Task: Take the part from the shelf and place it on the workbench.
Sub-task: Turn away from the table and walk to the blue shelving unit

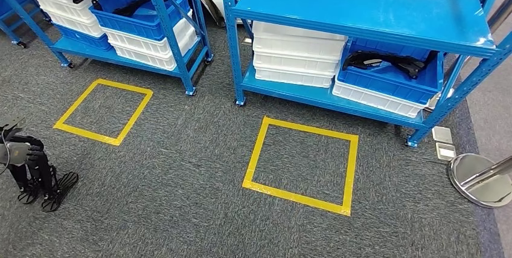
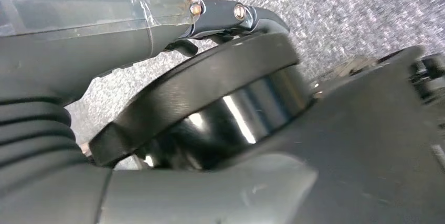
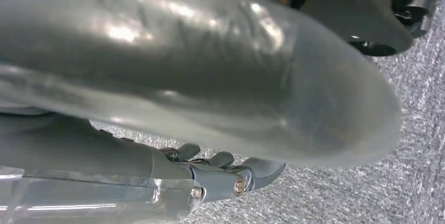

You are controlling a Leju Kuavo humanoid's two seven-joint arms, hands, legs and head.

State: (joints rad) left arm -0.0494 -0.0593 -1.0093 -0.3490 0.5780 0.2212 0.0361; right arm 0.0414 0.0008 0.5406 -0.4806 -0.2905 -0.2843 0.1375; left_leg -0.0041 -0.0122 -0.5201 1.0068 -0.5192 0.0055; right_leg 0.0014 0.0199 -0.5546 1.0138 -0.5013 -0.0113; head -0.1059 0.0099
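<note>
A black part point(image 1: 386, 61) lies in a blue bin point(image 1: 386, 80) on the lower level of the right blue shelf point(image 1: 362, 4). Another black part point(image 1: 130, 7) lies in a blue bin point(image 1: 136, 19) on the left shelf. My left hand point(image 1: 36, 173) hangs over the carpet, holding nothing. The left wrist view has that hand point(image 2: 105, 30) over the carpet. My right hand point(image 3: 199, 103) hangs over the carpet with its fingers point(image 3: 225, 174) stretched out and nothing in them. Both hands are far from the shelves.
Two yellow taped squares point(image 1: 302, 164) point(image 1: 104, 111) mark the grey carpet in front of the shelves. White bins point(image 1: 296, 55) are stacked on the right shelf. A chrome stanchion base point(image 1: 480, 179) stands at the right, beside floor socket plates point(image 1: 444, 143).
</note>
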